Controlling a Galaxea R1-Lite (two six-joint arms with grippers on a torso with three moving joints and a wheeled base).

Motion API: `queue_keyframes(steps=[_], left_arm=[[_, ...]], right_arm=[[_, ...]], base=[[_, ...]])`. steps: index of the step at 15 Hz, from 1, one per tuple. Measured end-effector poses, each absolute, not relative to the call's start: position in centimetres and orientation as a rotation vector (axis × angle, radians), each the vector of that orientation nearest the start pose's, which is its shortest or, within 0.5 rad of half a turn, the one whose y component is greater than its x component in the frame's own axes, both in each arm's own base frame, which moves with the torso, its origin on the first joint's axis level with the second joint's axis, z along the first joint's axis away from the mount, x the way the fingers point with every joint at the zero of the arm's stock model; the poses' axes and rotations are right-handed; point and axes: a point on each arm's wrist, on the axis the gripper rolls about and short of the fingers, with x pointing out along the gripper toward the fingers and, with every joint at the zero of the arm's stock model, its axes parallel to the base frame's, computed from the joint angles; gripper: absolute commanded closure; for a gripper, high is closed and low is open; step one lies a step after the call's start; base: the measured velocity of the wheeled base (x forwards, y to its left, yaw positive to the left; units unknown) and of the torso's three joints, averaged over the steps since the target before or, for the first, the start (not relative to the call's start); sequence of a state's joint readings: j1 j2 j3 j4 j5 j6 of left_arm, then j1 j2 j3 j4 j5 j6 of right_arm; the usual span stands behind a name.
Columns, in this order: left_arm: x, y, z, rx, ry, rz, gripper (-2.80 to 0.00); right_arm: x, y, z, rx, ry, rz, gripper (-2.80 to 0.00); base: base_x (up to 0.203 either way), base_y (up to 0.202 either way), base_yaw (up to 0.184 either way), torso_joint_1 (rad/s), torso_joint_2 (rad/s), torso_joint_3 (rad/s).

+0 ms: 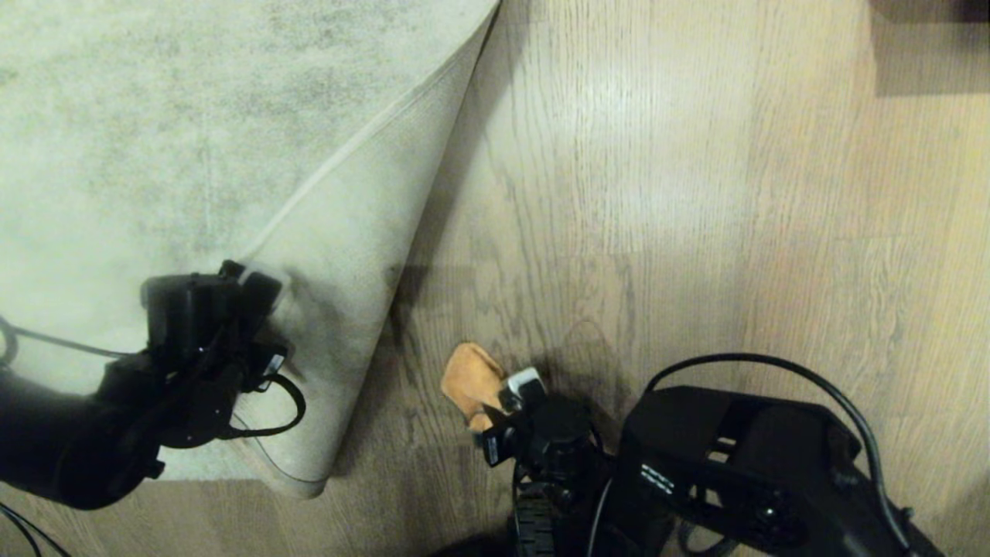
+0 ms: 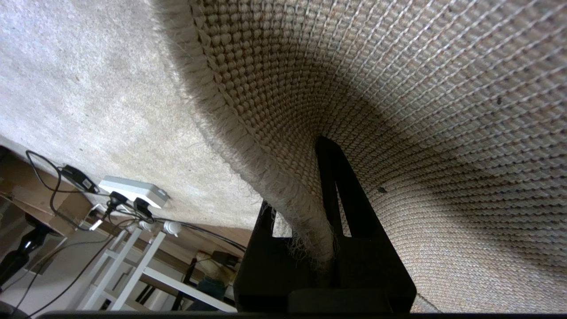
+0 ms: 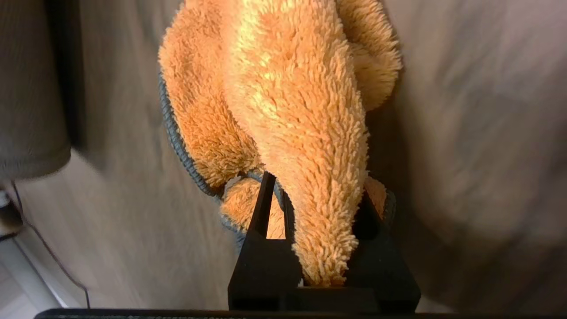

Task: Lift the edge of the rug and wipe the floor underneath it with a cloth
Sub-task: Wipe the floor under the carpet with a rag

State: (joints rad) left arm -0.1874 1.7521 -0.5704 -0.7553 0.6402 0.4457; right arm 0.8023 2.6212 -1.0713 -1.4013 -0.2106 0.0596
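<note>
Woven backing: cream underside of the rug edge (image 2: 398, 133), corner folded back over the pile, near the floor's lower left in the head view.
Left gripper (image 2: 330, 208): pressed together on the rug's frayed border, one finger on the backing, the other on the pile side; corner held up off the planks.
Right gripper (image 3: 319, 230): pinched shut on the orange fuzzy cloth (image 3: 283, 102), bunched and hanging forward from the fingers.
Cloth position: over the bare wood-grain floor (image 1: 657, 193), just beside the turned-back fold, near the picture's lower edge; contact with the planks not discernible.
Risk, rug: thin bite on a fraying border; slip likely if the arm pulls higher, dropping the flap onto the cloth.
Risk, wipe: bunched cloth may drag as a narrow ridge, leaving the exposed strip partly unwiped.
Risk, collision: right arm sweeping under the flap may strike the left gripper.
</note>
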Motion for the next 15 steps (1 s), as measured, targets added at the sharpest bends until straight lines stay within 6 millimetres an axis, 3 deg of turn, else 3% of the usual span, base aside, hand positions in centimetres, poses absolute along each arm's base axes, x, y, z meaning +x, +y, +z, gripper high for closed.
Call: queue_keyframes(steps=[7,15], left_arm=[[27.9,-3.8,11.9,0.6,0.497,0.354,0.0],[27.7,-4.1,11.8,0.593,0.495,0.348,0.0]], right_arm=[[33.1,26.4,1.7,-0.025,0.078,0.473,0.0],[30.8,20.6,8.4,-0.004,0.026,0.384,0.0]], base=[[0.0,0.0,0.0,0.0,0.0,0.0],[0.0,0.0,0.0,0.0,0.0,0.0]])
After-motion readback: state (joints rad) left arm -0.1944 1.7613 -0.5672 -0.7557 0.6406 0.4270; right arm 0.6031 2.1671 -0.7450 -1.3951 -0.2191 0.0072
